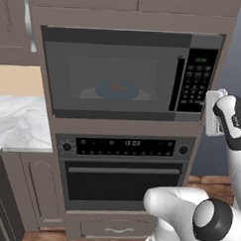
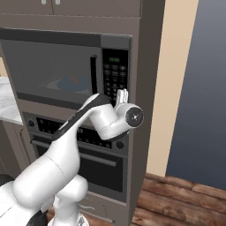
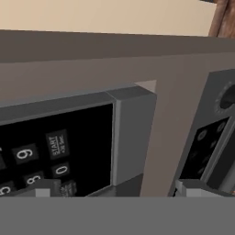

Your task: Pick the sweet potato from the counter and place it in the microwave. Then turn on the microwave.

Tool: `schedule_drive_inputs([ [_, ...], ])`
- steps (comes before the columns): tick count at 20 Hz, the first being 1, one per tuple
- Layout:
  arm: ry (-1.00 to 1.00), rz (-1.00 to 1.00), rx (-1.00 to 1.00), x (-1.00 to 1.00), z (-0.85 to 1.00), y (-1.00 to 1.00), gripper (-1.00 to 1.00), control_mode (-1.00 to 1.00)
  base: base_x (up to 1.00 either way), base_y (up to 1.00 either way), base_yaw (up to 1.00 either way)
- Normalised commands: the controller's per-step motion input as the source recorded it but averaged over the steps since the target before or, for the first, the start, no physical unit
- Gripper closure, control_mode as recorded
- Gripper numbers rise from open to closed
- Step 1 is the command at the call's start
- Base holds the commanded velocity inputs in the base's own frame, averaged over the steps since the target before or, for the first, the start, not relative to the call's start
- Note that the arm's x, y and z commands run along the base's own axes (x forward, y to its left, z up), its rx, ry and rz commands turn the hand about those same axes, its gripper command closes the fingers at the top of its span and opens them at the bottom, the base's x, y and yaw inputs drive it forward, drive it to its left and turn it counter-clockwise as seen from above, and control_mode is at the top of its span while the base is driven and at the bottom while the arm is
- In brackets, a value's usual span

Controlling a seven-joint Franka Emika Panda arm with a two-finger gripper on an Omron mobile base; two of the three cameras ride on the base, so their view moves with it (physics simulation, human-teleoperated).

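Note:
The microwave [image 1: 114, 72] has its dark glass door closed. Through the glass I see the sweet potato [image 1: 115, 85] lying on a blue plate [image 1: 116, 91] inside; the right base view shows the sweet potato [image 2: 75, 80] there too. My gripper [image 2: 122, 96] hovers just in front of the lower right part of the black keypad [image 1: 197, 81], fingers pointing at the panel. In the hand view my gripper [image 3: 117, 188] is open with nothing between its fingertips [image 3: 43, 188], and the START key [image 3: 57, 143] sits close ahead. The counter [image 1: 18, 123] lies to the left.
Below the microwave is an oven [image 1: 124, 147] with knobs and a clock display. A cabinet with a long handle [image 1: 28, 21] stands at upper left. To the right of the cabinet column are a beige wall [image 2: 181, 66] and wooden floor [image 2: 176, 198].

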Motion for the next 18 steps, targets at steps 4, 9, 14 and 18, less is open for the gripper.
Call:
schedule_drive_inputs([
  [4, 0.00, 0.00, 0.00, 0.12, -0.14, 0.00, -1.00, -1.00, 0.00, 0.00, 0.00],
  [9, 0.00, 0.00, 0.00, 0.23, -0.05, 0.00, -1.00, -1.00, 0.00, 0.00, 0.00],
  [14, 0.00, 0.00, 0.00, 0.24, 0.00, -0.01, -1.00, -1.00, 0.00, 0.00, 0.00],
  [18, 0.00, 0.00, 0.00, 0.17, -0.07, -0.08, -1.00, -1.00, 0.00, 0.00, 0.00],
])
